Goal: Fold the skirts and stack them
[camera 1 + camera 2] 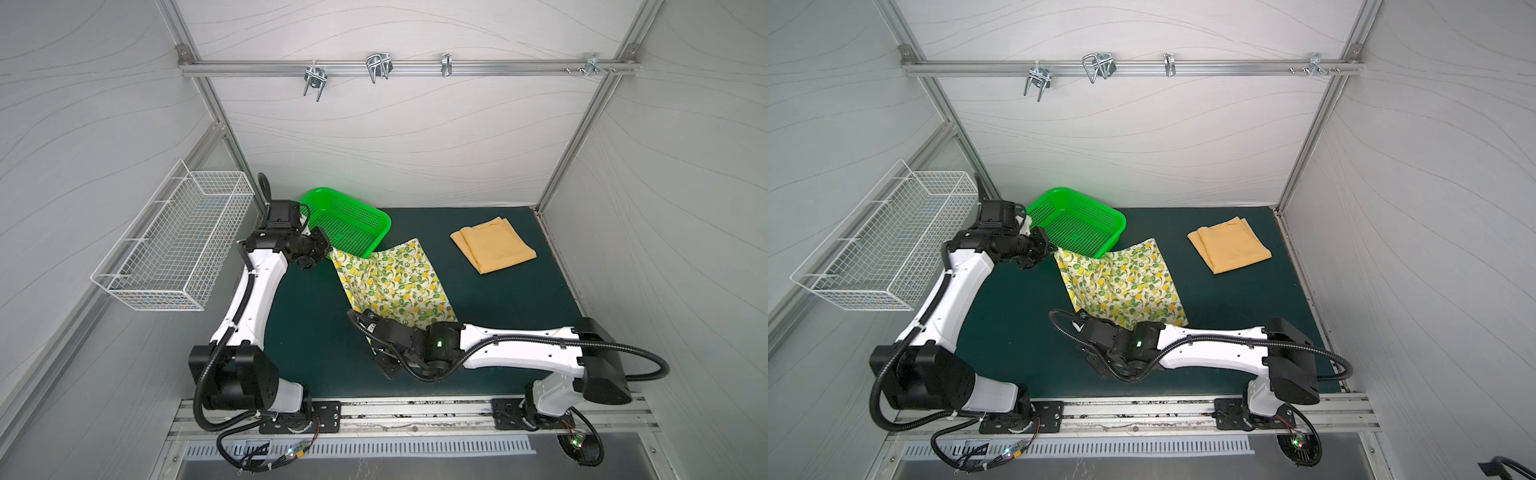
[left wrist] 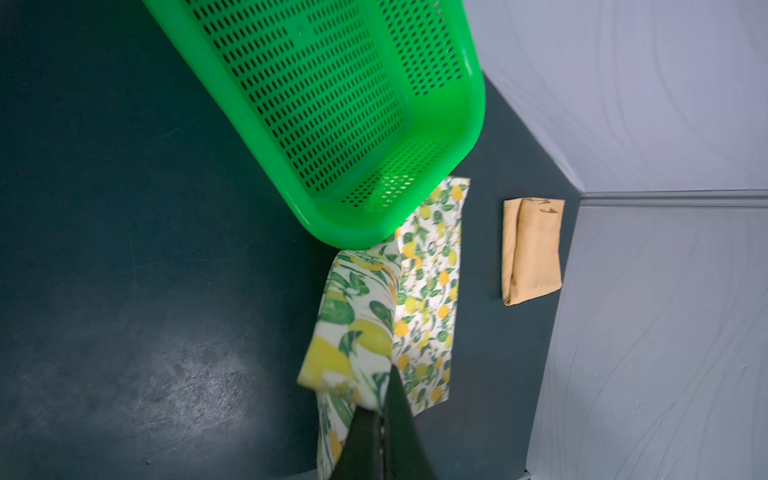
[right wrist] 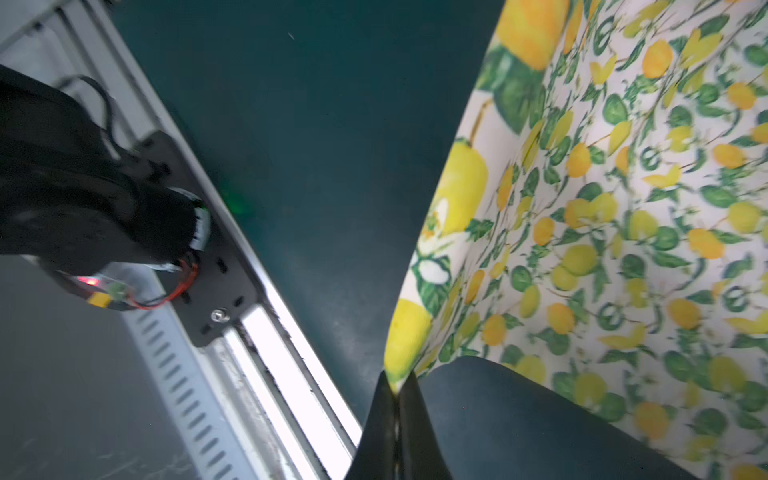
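- Dark green desk (image 1: 519,332) inside a white-panelled booth; both top views give the whole layout.
- Mustard skirt (image 1: 492,245): folded to a flat packet at upper right of the desk, well apart from everything else. Judged: parked there as the base of the stack.
- Lemon skirt (image 1: 395,282): spread at mid-frame. Its upper edge meets the near corner of the green basket (image 1: 374,210); under it or only against it, cannot tell.
- Left claw (image 1: 327,250): clamped on the lemon skirt's upper-left corner, just beside the basket.
- Right claw (image 3: 397,384): reaches across the middle and is clamped on the lower-left corner.
- Judged reason: with both corners of one side held, that edge can be raised taut and carried toward the opposite edge for a half fold.
- Top views: claw tips are masked by the wrists, so the grip is not readable there.
- Wrist views settle it: each shows printed cloth nipped between closed fingers and sloping up off the desk.
- Left wrist view only: the mustard packet's layered folded edge.
- Right wrist view only: the metal rail (image 3: 266,328) along the desk front; neither basket nor mustard skirt appears.
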Controlling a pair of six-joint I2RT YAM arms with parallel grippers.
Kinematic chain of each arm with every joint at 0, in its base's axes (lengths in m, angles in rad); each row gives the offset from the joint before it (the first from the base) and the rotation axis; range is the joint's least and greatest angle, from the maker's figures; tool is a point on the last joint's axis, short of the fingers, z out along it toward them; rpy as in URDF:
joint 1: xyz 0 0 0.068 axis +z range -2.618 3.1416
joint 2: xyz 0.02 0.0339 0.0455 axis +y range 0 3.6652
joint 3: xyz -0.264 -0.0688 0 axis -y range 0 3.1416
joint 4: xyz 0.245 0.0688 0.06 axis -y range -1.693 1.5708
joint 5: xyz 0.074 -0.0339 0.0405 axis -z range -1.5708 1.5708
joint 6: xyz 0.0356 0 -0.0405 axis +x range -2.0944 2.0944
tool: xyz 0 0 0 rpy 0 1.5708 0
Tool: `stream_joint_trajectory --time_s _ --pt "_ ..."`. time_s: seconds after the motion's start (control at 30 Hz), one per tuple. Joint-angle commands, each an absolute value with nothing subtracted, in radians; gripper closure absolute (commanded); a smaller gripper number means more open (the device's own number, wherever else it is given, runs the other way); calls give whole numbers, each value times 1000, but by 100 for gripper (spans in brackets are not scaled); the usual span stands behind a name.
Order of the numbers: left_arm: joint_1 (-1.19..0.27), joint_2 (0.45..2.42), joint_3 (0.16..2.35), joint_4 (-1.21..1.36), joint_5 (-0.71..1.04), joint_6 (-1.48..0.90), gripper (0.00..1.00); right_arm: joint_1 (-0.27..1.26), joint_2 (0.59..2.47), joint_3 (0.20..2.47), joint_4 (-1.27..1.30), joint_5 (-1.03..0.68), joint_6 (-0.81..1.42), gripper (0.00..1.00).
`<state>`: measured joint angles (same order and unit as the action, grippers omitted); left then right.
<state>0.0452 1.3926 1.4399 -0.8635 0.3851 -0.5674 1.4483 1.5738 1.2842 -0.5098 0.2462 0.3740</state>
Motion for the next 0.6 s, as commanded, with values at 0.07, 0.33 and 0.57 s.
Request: stream_joint_trajectory --time_s 0.07,0.33,0.57 --pt "83 1275 1521 -893 344 -533 100 1498 1586 1476 -642 173 277 100" --pt "83 1157 1670 -861 279 -535 100 1522 1499 1620 -644 81 229 100" --pt "-7 1279 1773 -749 454 -641 100 1335 1323 1445 -589 -7 319 100"
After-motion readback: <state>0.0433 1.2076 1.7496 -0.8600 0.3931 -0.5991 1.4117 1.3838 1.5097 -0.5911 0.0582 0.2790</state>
